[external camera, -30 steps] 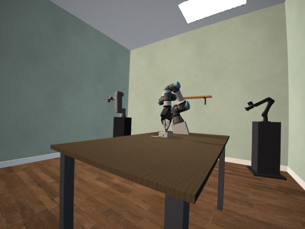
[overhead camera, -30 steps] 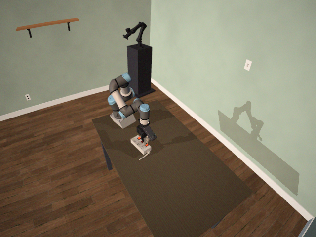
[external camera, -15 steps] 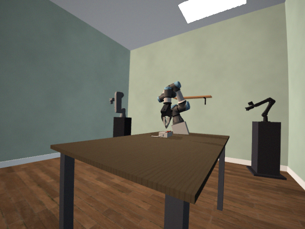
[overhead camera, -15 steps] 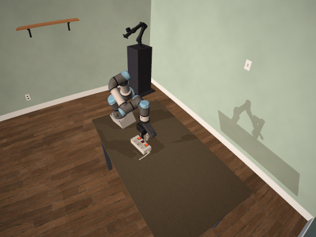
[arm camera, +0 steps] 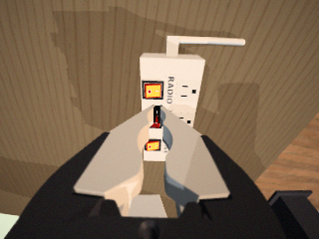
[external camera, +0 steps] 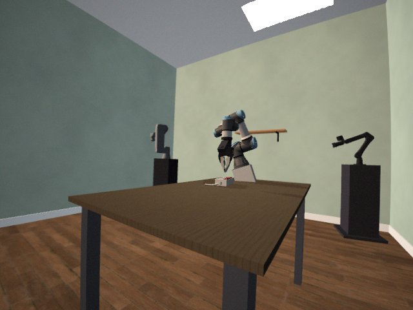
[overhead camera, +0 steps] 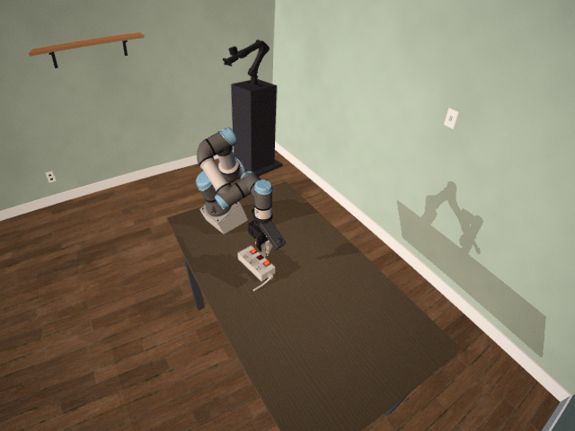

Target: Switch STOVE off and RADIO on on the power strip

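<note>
A white power strip point(overhead camera: 251, 266) point(external camera: 220, 182) point(arm camera: 190, 71) lies right way up on the brown table point(overhead camera: 324, 334), its cable point(arm camera: 206, 42) pointing away from the arm's base. The switch marked RADIO point(arm camera: 153, 91) point(overhead camera: 266, 262) at the cable end glows orange. The middle switch point(arm camera: 157, 122) looks dark red. The switch nearest the arm point(arm camera: 153, 145) point(overhead camera: 252, 250) glows orange; its label is hidden by the fingers. My gripper point(arm camera: 157, 107) point(overhead camera: 261, 250) point(external camera: 225, 170) is shut on nothing, and its tips point down just above the middle switch.
The arm's grey base point(overhead camera: 224, 217) stands at the table's far end, close behind the strip. A black pedestal with a camera arm point(overhead camera: 253, 125) stands in the room's corner. A second pedestal point(external camera: 164, 170) stands by the left wall.
</note>
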`<state>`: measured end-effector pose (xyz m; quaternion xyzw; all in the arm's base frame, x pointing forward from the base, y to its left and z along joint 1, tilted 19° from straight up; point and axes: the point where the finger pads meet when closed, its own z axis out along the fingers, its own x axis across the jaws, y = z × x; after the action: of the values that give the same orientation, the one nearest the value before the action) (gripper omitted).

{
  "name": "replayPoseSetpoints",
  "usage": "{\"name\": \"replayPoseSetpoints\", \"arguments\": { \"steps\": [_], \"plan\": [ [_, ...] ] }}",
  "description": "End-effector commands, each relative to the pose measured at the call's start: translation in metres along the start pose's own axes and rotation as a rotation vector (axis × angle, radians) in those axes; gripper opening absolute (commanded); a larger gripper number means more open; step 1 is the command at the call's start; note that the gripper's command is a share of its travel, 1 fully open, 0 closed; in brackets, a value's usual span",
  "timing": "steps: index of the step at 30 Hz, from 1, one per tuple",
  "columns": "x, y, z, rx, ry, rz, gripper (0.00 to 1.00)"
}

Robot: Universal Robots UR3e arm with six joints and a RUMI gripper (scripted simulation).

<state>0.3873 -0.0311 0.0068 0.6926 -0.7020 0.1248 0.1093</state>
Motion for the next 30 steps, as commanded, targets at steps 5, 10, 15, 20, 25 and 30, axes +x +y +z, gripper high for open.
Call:
{"name": "replayPoseSetpoints", "arguments": {
  "steps": [5, 10, 15, 20, 25, 30],
  "plan": [
    [0.0, -0.001, -0.001, 0.003, 0.0, 0.0, 0.0],
    [0.0, 0.002, -0.002, 0.003, 0.0, 0.0, 0.0],
    [-0.001, 0.01, -0.004, 0.003, 0.0, 0.0, 0.0],
    [-0.005, 0.038, -0.011, 0.003, 0.0, 0.001, 0.0],
    [-0.01, 0.07, -0.014, 0.002, 0.0, 0.001, 0.0],
    [-0.013, 0.087, -0.014, 0.002, 0.0, 0.001, 0.0]
  ]
}}
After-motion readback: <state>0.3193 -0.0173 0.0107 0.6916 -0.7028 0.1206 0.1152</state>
